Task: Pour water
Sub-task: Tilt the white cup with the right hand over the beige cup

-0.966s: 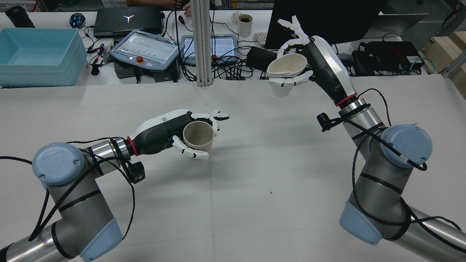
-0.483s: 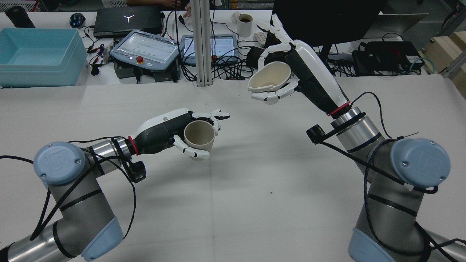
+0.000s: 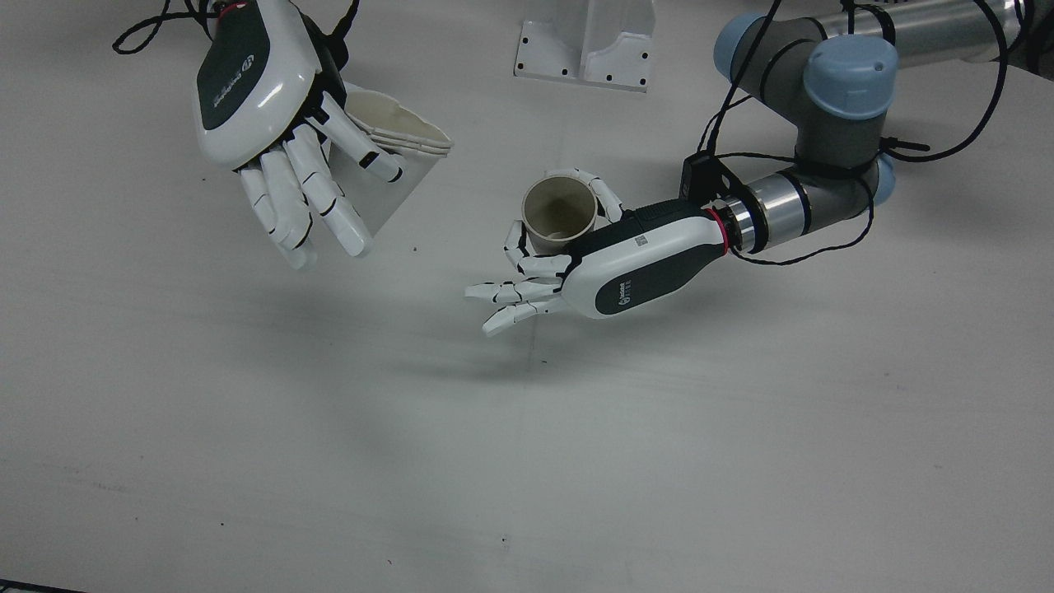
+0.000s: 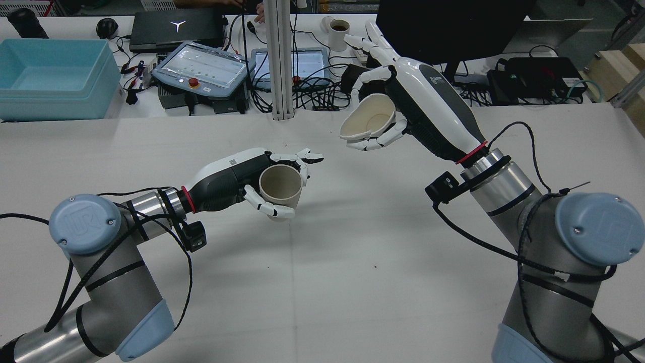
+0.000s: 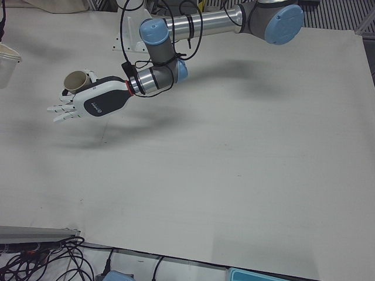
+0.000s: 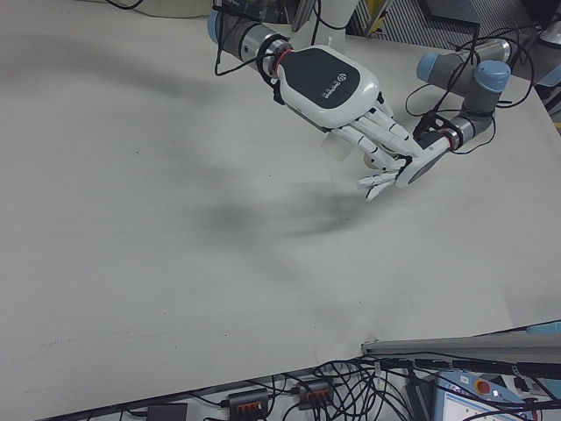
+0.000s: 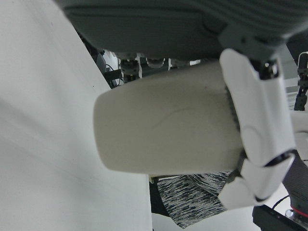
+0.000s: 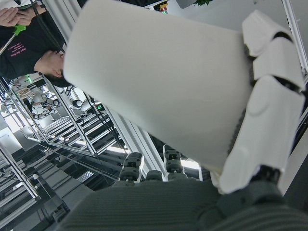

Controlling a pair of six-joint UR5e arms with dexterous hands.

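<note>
- The left hand grasps a beige cup upright well above the table; some fingers stick out free.
- The right hand clasps a squashed white cup, tilted with its mouth toward the beige cup, up at about 1 o'clock from it in the rear view and well apart.
- Both hand shells carry a small printed logo, too small to read.
- A "UR" mark shows on the left arm's blue joint cap.

Cups in hands: two, a beige cup and a white cup
Robot hands: two, the left hand and the right hand
Mugs on the back bench: one mug
Blue bins: one blue bin
</note>
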